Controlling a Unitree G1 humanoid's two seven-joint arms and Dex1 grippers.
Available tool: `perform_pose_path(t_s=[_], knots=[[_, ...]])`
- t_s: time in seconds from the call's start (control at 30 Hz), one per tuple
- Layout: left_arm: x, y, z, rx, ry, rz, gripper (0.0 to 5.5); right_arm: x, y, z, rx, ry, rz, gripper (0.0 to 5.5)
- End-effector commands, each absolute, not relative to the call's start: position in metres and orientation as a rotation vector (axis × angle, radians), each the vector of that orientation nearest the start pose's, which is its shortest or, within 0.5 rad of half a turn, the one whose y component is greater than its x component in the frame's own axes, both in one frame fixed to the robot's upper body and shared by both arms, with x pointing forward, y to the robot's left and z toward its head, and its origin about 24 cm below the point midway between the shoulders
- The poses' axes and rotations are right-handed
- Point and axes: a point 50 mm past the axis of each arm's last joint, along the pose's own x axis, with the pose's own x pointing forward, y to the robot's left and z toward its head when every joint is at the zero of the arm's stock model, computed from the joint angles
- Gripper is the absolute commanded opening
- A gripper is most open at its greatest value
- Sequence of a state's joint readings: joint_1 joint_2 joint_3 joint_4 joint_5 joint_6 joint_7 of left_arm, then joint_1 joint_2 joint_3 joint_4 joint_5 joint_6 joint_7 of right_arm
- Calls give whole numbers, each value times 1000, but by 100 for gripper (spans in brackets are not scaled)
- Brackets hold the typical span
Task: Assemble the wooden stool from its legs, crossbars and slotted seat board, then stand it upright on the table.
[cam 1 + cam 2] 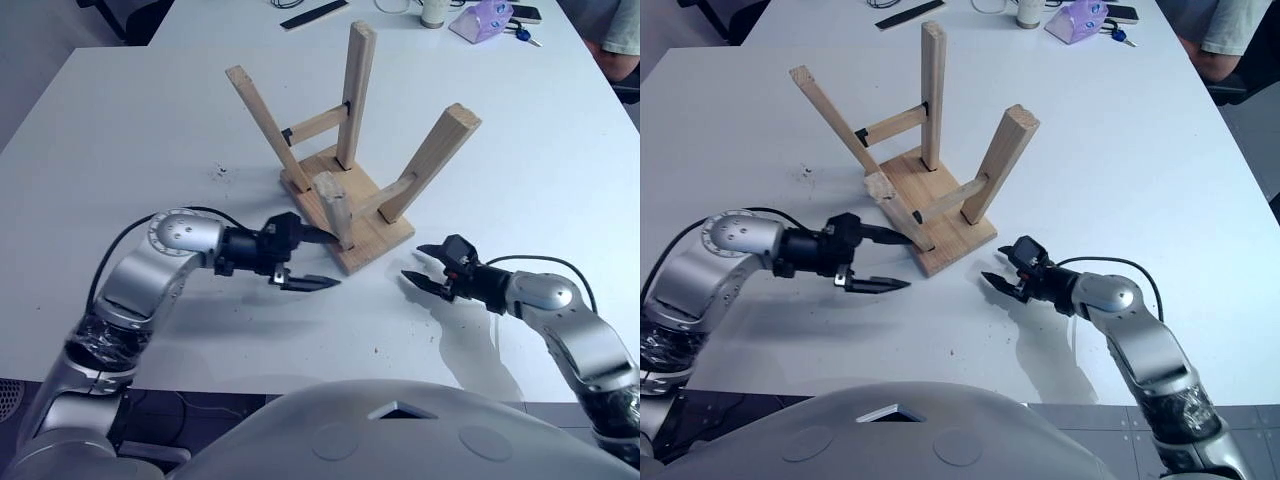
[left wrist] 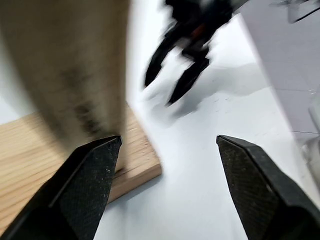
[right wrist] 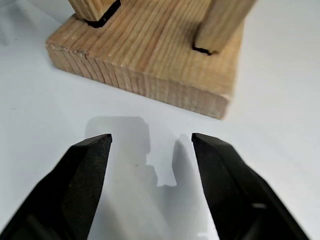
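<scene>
Well, the wooden stool [image 1: 350,150] sits upside down on the table [image 1: 130,130], seat board [image 1: 372,243] flat, legs up. The left gripper [image 1: 336,260] is spread wide beside the nearest leg [image 1: 335,205], grasping nothing. The right gripper [image 1: 411,264] gapes too, just off the board's near corner.

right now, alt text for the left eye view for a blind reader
An assembled wooden stool lies upside down on a white table, seat board flat and four legs pointing up. The open left gripper sits beside its nearest leg; the open right gripper is near the board's front corner.
</scene>
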State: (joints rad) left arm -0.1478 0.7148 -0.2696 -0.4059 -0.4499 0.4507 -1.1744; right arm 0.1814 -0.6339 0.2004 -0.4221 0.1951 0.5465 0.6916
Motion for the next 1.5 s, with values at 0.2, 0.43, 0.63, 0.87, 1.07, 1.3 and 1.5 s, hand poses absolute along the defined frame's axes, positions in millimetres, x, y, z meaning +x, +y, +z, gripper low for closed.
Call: perform_pose_path(t_s=[0.2,0.43,0.63,0.87,1.07,1.3,1.5], knots=[[217,135,91,278,347,-1486,350,215,-204,31,-422,553,721,297],[274,227,59,375,482,-922,350,224,-214,29,-415,513,597,297],[340,232,60,430,374,-546,350,223,-190,29,-377,464,646,297],[371,204,59,646,321,-482,350,231,-174,28,-384,448,693,297],[342,211,13,865,497,-685,350,252,-159,31,-432,413,741,297],[299,228,-7,742,533,-965,350,261,-163,29,-486,390,727,297],[250,207,6,499,451,-1052,350,257,-181,30,-519,398,660,297]])
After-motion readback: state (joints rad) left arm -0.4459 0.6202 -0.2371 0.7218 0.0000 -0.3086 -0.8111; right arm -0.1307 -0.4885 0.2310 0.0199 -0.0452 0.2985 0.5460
